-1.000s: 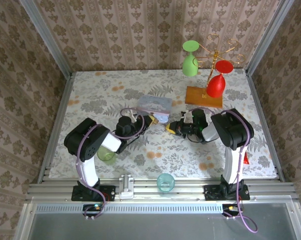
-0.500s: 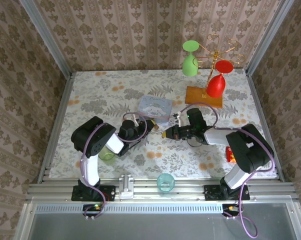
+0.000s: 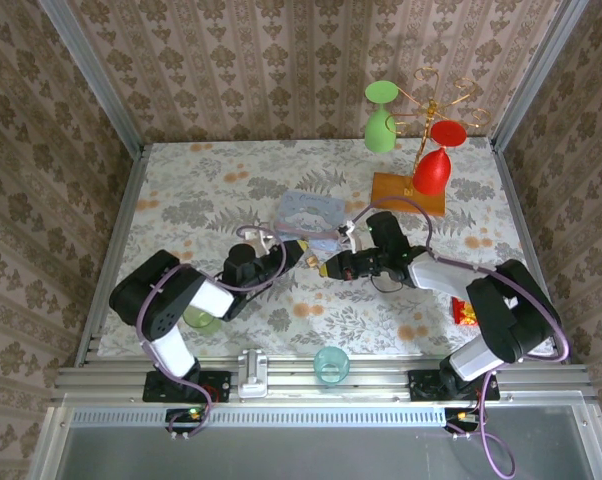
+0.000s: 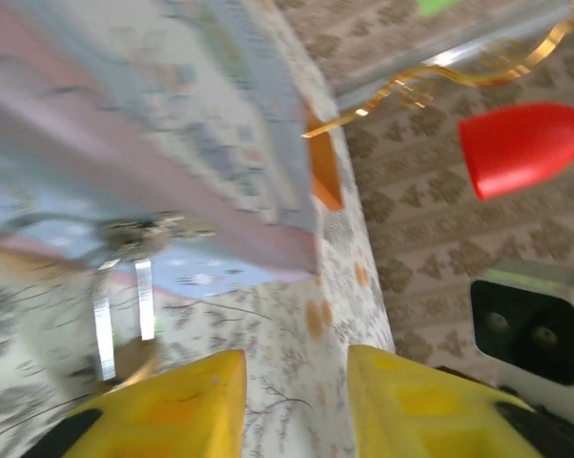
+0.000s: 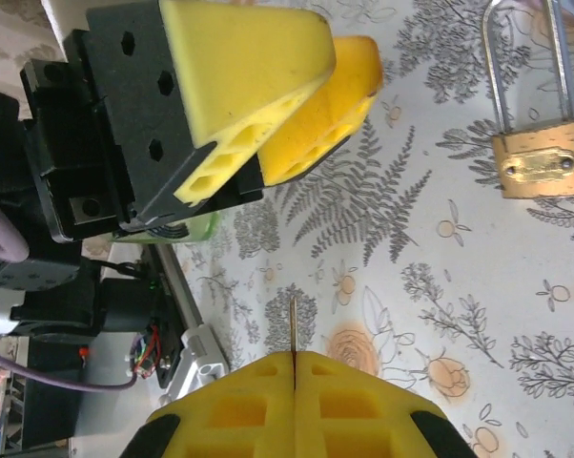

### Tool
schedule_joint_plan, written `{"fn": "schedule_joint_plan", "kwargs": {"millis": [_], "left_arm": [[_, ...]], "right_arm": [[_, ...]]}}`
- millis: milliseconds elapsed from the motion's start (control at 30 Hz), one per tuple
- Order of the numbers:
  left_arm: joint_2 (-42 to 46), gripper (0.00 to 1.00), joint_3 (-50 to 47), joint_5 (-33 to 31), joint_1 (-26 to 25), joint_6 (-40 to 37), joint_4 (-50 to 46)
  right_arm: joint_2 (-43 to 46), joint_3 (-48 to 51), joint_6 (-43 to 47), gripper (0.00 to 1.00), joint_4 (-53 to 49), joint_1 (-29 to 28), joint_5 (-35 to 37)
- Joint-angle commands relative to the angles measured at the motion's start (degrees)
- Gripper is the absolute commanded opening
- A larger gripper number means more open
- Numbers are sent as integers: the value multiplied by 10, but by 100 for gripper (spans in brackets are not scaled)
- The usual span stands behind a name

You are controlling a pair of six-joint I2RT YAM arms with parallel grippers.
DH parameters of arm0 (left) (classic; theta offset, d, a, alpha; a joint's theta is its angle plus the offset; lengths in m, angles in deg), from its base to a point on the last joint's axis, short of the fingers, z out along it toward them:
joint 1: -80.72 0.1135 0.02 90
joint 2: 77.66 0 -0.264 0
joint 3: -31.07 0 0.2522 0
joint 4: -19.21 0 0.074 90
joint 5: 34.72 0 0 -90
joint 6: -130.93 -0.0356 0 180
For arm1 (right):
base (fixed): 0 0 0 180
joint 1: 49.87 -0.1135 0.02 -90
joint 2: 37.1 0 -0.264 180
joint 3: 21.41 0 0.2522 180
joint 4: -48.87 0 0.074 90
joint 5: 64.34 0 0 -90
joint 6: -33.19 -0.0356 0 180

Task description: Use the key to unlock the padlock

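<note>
Main worry: the padlock (image 5: 541,160) is held by neither gripper. It hangs from the clasp on the near side of the tin box (image 3: 309,212), shackle toward the box and brass body away from it. The left jaws sit right beside it on that same near side, open, with only cloth between them. The right jaws are clamped shut on the key (image 5: 294,324), also near-side of the tin box, and just a thin sliver of blade pokes out past the foam. If I drive the key in like this, I expect the lock to swing on the clasp or jam against the box rather than take the blade. I can't see the keyway from any view (it's presumably on the end of the body away from the box), so alignment would be a guess. Second risk: the blade pivots in the soft foam under side load and I lose its angle. Third: the left jaws clip the lock while closing and spin it.
</note>
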Motion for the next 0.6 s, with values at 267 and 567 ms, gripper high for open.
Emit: {"fn": "schedule_joint_plan", "kwargs": {"millis": [267, 567], "left_arm": [[76, 39, 28, 109, -44, -58, 35], [78, 35, 19, 113, -52, -61, 31]], "right_arm": [[92, 59, -89, 0, 139, 25, -74], [103, 94, -144, 0, 254, 27, -101]]}}
